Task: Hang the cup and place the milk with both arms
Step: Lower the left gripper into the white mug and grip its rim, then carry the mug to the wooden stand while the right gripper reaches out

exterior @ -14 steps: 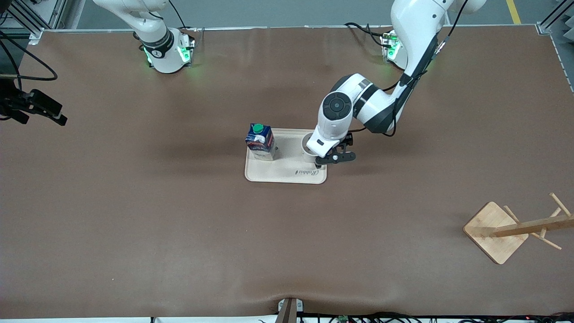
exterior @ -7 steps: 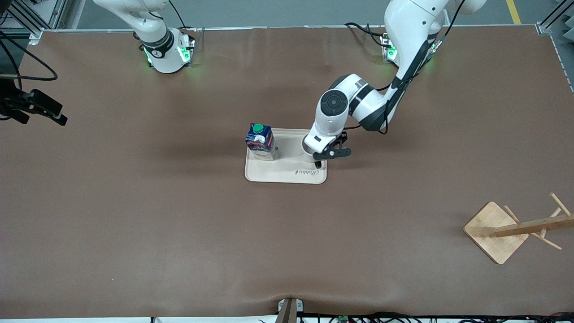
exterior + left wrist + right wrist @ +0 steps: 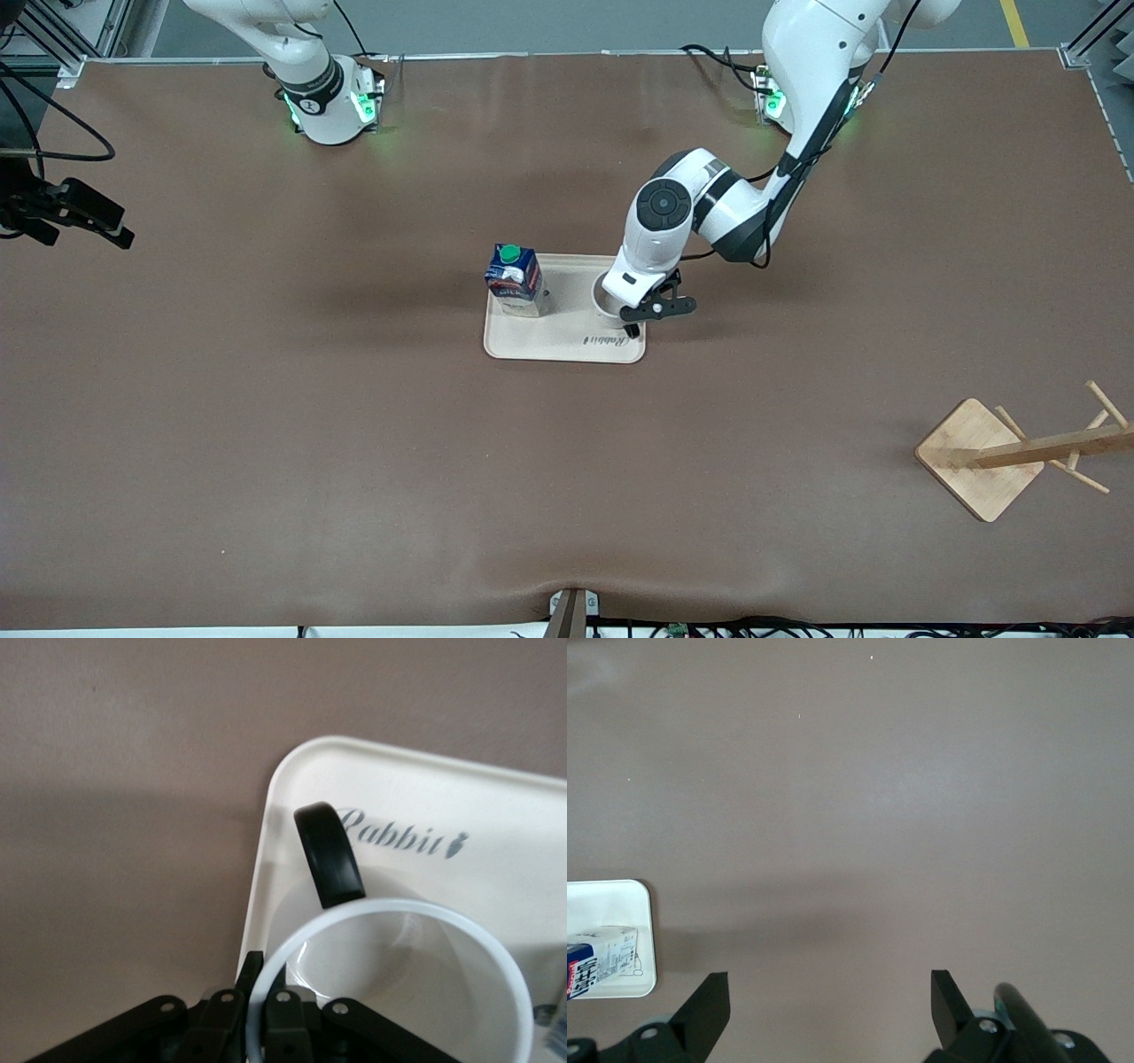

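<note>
Open room: the brown table (image 3: 354,443) lies bare across most of the lower half of the front view and along its top edge between the two bases. The only cluster is the cream tray (image 3: 549,341) at centre frame. A wooden rack (image 3: 979,456) stands in the lower corner at the left arm's end, well apart from the tray and close to the frame's edge.

The milk (image 3: 515,279) stands upright on the tray, at the end toward the right arm. The cup (image 3: 605,297) stands upright on the tray's other end, near the corner; in the left wrist view its black handle (image 3: 330,855) points toward the "Rabbit" lettering.

Left arm: it reaches down from the top of the frame, elbow bent and wrist steep over the cup. The left gripper (image 3: 254,1019) straddles the cup's rim, one finger inside and one outside, pinched onto the wall.

Right arm: it waits. In its wrist view the right gripper (image 3: 828,988) hangs over bare table, fingers spread wide, with the milk and a tray corner at the frame's left edge.

Change: a second ago the left gripper was open and a little higher over the cup; it has since closed in over the rim. Tray, milk and rack are unmoved.
</note>
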Available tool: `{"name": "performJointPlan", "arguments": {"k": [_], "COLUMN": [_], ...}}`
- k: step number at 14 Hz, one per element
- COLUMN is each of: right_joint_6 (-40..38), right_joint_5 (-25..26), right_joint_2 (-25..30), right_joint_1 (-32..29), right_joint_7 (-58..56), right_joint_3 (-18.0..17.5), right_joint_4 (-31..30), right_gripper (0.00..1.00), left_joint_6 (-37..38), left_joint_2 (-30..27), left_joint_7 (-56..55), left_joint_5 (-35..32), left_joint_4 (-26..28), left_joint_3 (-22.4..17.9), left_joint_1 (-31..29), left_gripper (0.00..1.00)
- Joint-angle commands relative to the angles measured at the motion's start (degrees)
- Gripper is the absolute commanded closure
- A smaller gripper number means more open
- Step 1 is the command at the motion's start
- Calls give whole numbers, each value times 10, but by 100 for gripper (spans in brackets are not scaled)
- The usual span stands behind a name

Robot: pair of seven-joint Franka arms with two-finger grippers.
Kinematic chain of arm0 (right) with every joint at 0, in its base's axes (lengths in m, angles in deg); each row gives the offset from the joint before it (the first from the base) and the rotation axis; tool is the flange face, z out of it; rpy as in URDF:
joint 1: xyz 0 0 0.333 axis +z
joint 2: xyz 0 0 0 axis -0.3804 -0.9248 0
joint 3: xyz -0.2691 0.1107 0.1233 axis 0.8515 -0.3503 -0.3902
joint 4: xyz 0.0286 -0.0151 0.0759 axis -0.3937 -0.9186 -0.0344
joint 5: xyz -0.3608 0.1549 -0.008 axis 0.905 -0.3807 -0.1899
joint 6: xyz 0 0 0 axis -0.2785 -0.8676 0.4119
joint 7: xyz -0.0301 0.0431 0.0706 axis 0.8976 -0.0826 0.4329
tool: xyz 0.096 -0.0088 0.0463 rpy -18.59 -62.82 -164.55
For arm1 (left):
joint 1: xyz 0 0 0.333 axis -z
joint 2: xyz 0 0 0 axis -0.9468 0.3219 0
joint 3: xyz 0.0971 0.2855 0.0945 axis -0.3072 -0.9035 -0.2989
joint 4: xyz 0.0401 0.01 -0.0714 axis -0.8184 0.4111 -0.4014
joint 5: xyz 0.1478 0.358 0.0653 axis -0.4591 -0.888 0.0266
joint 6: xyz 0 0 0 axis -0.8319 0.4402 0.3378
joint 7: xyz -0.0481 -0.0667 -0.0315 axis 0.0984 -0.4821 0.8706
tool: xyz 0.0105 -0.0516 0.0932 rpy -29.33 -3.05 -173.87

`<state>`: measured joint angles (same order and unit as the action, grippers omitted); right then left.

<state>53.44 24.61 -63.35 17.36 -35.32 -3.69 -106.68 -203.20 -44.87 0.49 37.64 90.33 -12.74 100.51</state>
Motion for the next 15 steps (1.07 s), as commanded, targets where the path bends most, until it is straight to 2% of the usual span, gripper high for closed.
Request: {"name": "performJointPlan", "arguments": {"k": [1, 3, 6, 8, 10, 15], "right_joint_6": [-1, 2, 5, 11, 7, 15], "right_joint_5": [7, 7, -3, 2, -3, -9], "right_joint_2": [-13, -19, -33, -73, -105, -159], "right_joint_1": [-12, -13, -26, -15, -13, -3], "right_joint_7": [-3, -1, -6, -7, -5, 2], "right_joint_3": [-8, -8, -8, -9, -10, -11], "right_joint_4": [14, 20, 22, 34, 53, 55], "right_gripper": [0, 0, 0, 0, 0, 0], "left_joint_6": [36, 69, 154, 187, 196, 196], "left_joint_2": [-27, -42, -50, -56, -64, -76], "left_joint_7": [-13, -13, 7, 57, 116, 219], "left_joint_5": [-12, -12, -13, -13, -13, -19], "left_joint_4": [-25, -58, -139, -175, -195, -223], "left_joint_3": [-3, -3, -3, -3, -4, -5], "left_joint_1": [-9, -26, -66, -105, -148, -226], "left_gripper": [100, 100, 100, 100, 100, 100]}}
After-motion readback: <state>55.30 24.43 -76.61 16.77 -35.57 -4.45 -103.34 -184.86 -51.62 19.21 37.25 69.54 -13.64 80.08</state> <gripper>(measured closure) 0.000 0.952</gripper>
